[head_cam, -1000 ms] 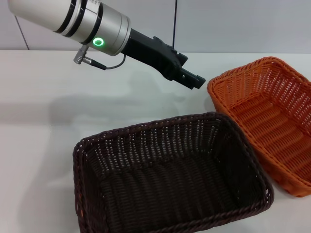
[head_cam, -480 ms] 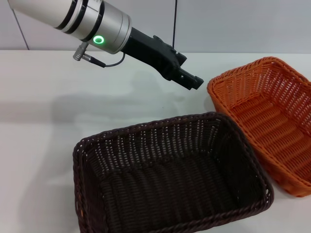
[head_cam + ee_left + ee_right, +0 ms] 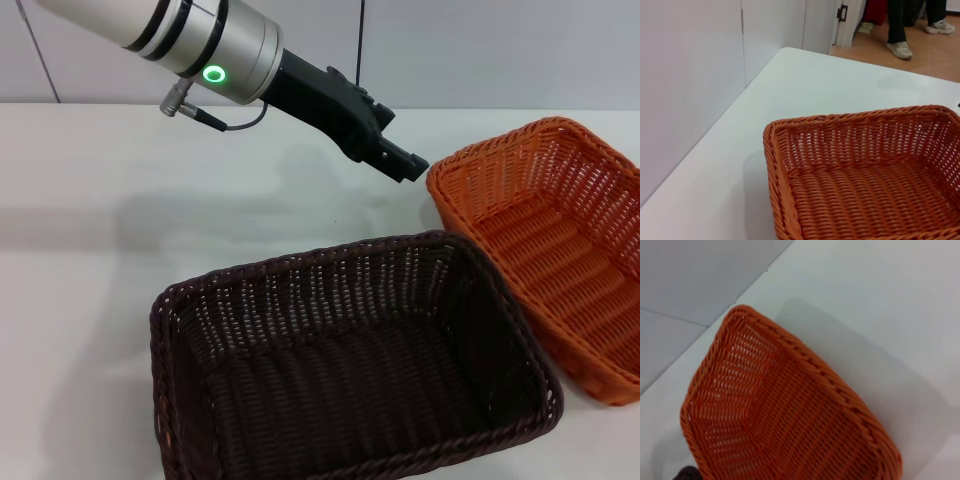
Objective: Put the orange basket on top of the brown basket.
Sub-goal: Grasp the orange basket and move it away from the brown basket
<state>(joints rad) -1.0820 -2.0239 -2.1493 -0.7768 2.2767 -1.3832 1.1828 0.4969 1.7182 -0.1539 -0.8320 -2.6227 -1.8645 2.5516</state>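
Observation:
The orange basket [image 3: 560, 260] sits on the white table at the right, empty, touching the brown basket's right corner. The brown basket [image 3: 350, 380] sits in front at the middle, empty. My left gripper [image 3: 405, 163] hangs above the table just left of the orange basket's far-left corner, apart from it. The left wrist view shows the orange basket [image 3: 870, 190] close below. The right wrist view looks down on the orange basket [image 3: 790, 420], with a sliver of the brown basket [image 3: 687, 474] at the edge. My right gripper is out of view.
The white table [image 3: 100, 220] stretches bare to the left and behind the baskets. A grey wall stands at the table's far edge. A person's legs [image 3: 900, 30] stand on the floor beyond the table.
My left arm has moved a little to the right, bringing the gripper closer to the orange basket's corner. The baskets have not moved.

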